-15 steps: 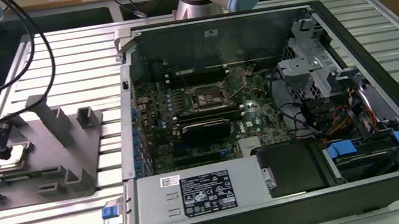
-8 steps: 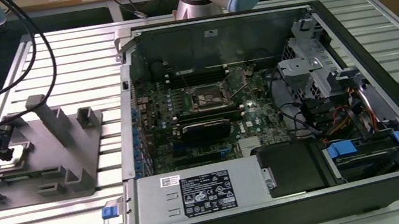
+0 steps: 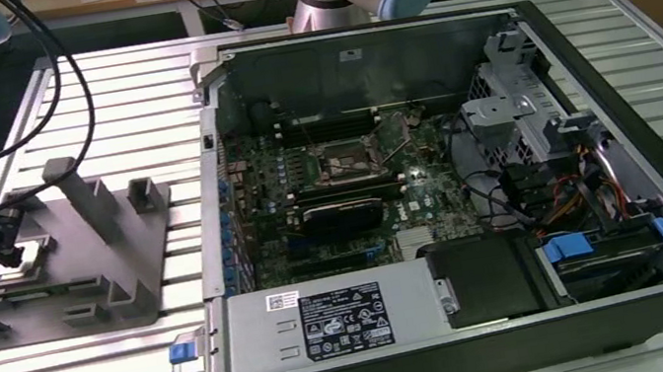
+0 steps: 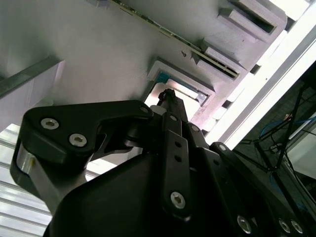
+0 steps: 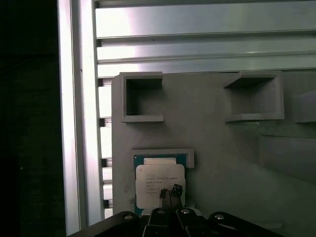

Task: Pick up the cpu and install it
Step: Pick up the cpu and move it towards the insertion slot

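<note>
The cpu (image 5: 157,177), a silvery square chip with a thin green rim, lies flat in a shallow recess of the grey fixture block (image 5: 222,163). My gripper (image 5: 171,190) hangs right over the chip's near edge, its two thin fingertips pressed together, at or just above the metal top. In the second wrist view the gripper (image 4: 168,94) tapers to one point over the bright cpu (image 4: 186,90). In the exterior view the gripper (image 3: 10,257) is at the exterior view's left, low over the fixture block (image 3: 94,283). The motherboard's black socket frame (image 3: 339,162) sits inside the open computer case (image 3: 581,76).
The fixture has upright posts (image 3: 81,201) and empty square pockets (image 5: 143,96) close to the gripper. The slatted metal table (image 3: 90,94) ends in an edge rail (image 5: 74,123) just beside the fixture. Cables (image 3: 50,51) hang from the arm.
</note>
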Motion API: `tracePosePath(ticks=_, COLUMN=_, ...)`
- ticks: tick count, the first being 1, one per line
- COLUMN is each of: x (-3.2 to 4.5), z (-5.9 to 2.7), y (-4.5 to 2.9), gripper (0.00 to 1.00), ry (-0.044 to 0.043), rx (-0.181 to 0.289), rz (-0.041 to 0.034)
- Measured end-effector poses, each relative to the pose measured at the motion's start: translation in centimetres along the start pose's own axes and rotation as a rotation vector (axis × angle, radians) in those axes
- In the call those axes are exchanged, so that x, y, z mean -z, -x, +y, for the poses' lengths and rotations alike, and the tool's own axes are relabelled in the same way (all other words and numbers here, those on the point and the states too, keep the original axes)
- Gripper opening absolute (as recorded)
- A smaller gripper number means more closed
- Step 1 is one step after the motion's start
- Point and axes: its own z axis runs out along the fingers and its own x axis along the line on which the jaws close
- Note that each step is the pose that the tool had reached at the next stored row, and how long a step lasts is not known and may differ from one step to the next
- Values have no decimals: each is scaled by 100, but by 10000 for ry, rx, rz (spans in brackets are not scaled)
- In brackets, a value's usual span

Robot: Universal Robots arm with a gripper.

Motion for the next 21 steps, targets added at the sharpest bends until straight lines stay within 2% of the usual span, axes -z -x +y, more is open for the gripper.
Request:
tracePosePath(ticks=8, x=-4, z=0, y=0, gripper=11, ry=0, rx=0, rz=0)
tracePosePath(ticks=10, x=-4, z=0, y=0, gripper=23, ry=0, rx=0, rz=0)
tracePosePath(ticks=11, x=-4, z=0, y=0, gripper=23, ry=0, rx=0, rz=0)
tracePosePath(ticks=13, x=-5, z=0, y=0, gripper=35, ry=0, rx=0, rz=0)
tracePosePath(ticks=14, x=-5, z=0, y=0, gripper=35, ry=0, rx=0, rz=0)
tracePosePath(ticks=15, x=-6, z=0, y=0, gripper=41, ry=0, rx=0, rz=-1)
tracePosePath(ticks=16, x=-6, z=0, y=0, gripper=41, ry=0, rx=0, rz=0)
tracePosePath(ticks=18, x=-6, z=0, y=0, gripper=53, ry=0, rx=0, rz=0)
tracePosePath(ticks=21, x=-7, z=0, y=0, gripper=58, ry=0, rx=0, rz=0)
